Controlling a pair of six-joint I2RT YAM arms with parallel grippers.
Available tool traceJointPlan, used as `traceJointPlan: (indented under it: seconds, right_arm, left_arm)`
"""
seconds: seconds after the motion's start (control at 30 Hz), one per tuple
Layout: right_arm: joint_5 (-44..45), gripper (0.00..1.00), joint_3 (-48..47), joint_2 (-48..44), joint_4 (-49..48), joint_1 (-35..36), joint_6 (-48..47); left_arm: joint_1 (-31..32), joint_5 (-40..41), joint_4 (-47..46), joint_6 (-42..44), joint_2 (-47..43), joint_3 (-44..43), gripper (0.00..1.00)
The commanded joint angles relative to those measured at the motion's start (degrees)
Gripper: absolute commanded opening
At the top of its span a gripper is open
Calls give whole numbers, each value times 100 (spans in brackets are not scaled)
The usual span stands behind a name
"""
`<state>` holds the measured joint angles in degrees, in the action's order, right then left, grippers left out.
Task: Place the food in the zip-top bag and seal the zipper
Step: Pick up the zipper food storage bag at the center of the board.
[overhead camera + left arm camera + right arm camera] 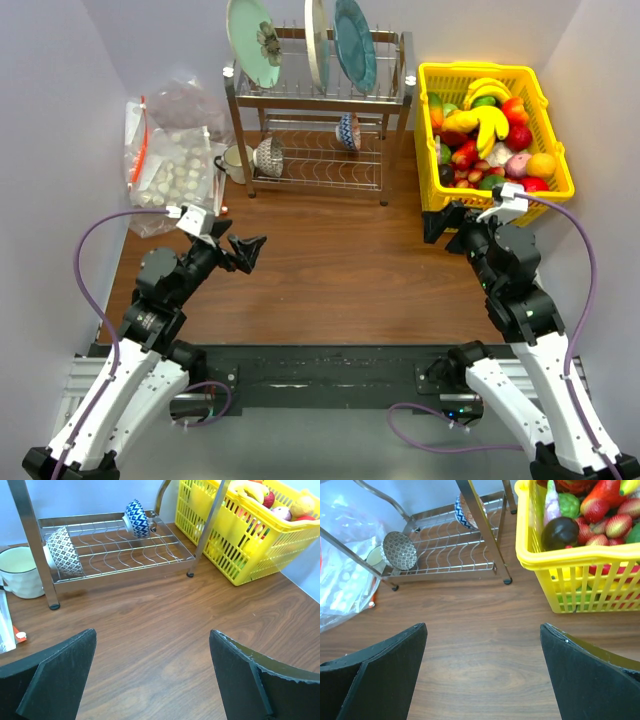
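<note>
- Since both arms hang empty over the brown wooden table point(340, 290), I'd say the job's at step one: no fruit out, no bag fetched.
- Far left, by the wall: a heap of clear plastic. The crumpled, thin, clear zip-top bag point(188, 100) looks to be the upper part, w/ a bigger clear bag of pale whitish lumps point(175, 178) in front. Where one ends & the other starts I can't tell. A red strip point(140, 140) runs down the heap's left side; can't say if that's the task's zipper or the other bag's.
- Left gripper point(152, 640): black fingers spread wide, nothing between them, near that heap.
- Middle, at the back: a two-tier metal dish rack point(320, 150) w/ plates on top, patterned bowls below, and a white mug point(233, 160) by its left leg. Not part of the job.
- Right gripper point(482, 635): also wide open & empty, near the basket's front wall.
- Far right: a yellow plastic basket point(432, 195) holding the food, i.e. glossy toy fruit, e.g. a yellow banana bunch point(490, 125) & a red apple point(519, 136). All of it's inside, well apart from the bag.
- Next move, as I read it: the left arm has to get the bag out flat w/ its mouth open, while the right goes over the rim & closes on a top-lying piece, prob. the bananas. The thin film looks fiddly to pinch.
</note>
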<state>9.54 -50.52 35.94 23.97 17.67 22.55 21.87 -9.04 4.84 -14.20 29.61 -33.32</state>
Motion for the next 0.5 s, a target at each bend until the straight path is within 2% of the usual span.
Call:
traceJointPlan:
  seconds: [0.0,0.1,0.2,0.23,0.33,0.47]
  right_arm:
    - [434,99,148,-131,-15,0,355]
    - [355,99,192,-167,-41,8,268]
    - [356,99,236,-132,-67,8,268]
    - [338,99,201,-114,-50,8,277]
    - [224,99,113,-35,64,8,277]
    - [92,99,209,9,-58,8,320]
  left_arm:
    - [-33,165,-177,-22,-7,-175,100]
    - [-33,384,-89,-48,124,-280,100]
    - [-33,1446,226,-250,448,-630,100]
    - [-33,2023,367,-276,772,-806,100]
    - [-33,2904,904,-312,1597,-1614,100]
    - [-51,3539,1037,-233,2470,-2353,100]
